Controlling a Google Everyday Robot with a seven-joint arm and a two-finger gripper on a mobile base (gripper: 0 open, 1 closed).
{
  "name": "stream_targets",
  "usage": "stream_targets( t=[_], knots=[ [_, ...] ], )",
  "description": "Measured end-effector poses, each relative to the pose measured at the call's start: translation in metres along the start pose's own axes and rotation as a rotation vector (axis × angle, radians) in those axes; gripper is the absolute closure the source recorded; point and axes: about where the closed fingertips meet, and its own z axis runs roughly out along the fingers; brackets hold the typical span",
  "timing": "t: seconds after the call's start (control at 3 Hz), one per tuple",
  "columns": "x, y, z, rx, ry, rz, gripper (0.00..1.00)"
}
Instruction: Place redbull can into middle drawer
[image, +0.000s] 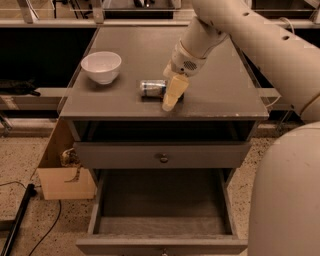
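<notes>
**Gripper at the can, drawer open and waiting below**

The redbull can (151, 88) lies on its side on the cabinet top (215, 95), near the front edge and roughly mid-width. The gripper (172, 94) comes down steeply from the arm (240, 30), tip at the can's right end and overlapping it in this view. Whether it's touching the can or just beside it is prob. the former, but the angle hides the contact. Can't tell how far the tool is open, nor whether it has hold of anything.

A can on its side rolls, so approaching it from above w/ a steep wrist makes sense: less chance of nudging it off the front edge, which is close.

The white bowl (101, 66) sits well apart to the left, out of the way. The middle drawer (160, 200) is pulled out towards the camera, bare floor showing, so there's wide room to drop in from above. The closed drawer front (120, 155) w/ its knob (163, 158) sits between top and open box; the can must clear the top's front lip, then go down. The robot's body (285, 200) crowds the right side.
</notes>
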Motion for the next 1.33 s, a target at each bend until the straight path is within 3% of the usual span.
stream_targets(
  t=[0.33, 1.0, 1.33],
  knots=[
    [0.0, 0.0, 0.0, 0.0, 0.0, 0.0, 0.47],
    [0.0, 0.0, 0.0001, 0.0, 0.0, 0.0, 0.94],
    [0.0, 0.0, 0.0001, 0.0, 0.0, 0.0, 1.0]
  ],
)
